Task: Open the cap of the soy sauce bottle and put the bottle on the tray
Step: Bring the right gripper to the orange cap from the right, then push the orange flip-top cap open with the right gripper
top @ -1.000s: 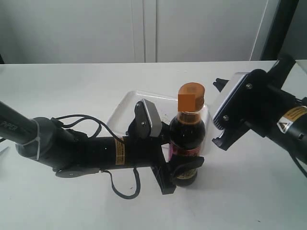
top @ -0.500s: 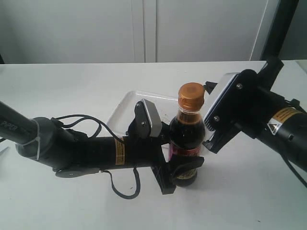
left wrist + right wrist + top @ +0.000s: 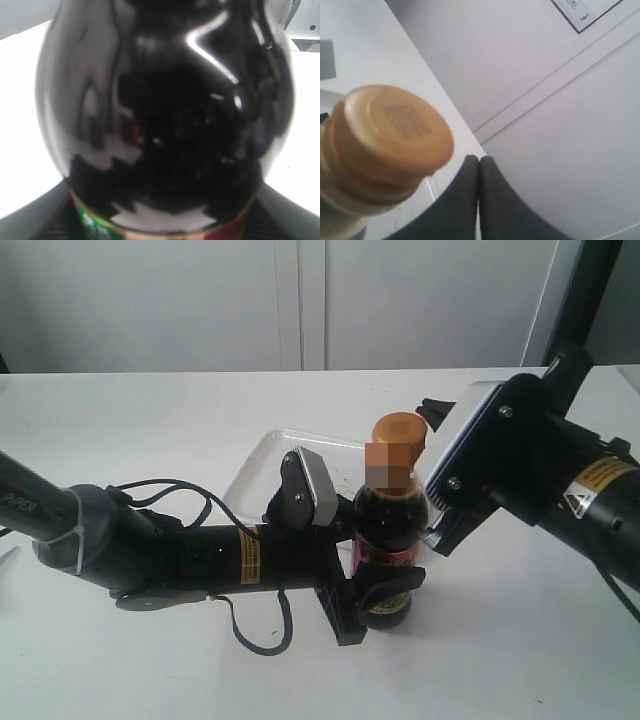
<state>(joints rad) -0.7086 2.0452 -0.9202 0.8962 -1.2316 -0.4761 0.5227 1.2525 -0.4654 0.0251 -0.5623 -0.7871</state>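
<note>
The soy sauce bottle (image 3: 388, 540) stands upright on the white table, dark liquid filling it, its label (image 3: 380, 558) low on the body. My left gripper (image 3: 372, 590) is shut on the bottle's lower body; the left wrist view is filled by the dark glass (image 3: 165, 110). The orange-brown cap (image 3: 400, 432) is closed on the neck. My right gripper (image 3: 424, 412) sits just behind and right of the cap, its black fingers (image 3: 470, 200) pressed together with nothing between them, beside the cap (image 3: 390, 135). The white tray (image 3: 262, 465) lies behind the bottle, partly hidden.
The left arm (image 3: 170, 550) lies across the table's left half with a loose black cable (image 3: 250, 630). The right arm (image 3: 560, 490) comes in from the right edge. White cabinet doors (image 3: 300, 300) stand behind the table.
My right gripper has moved left and closer to the cap, from well to its right to right beside it. The bottle and the left gripper have stayed put.
</note>
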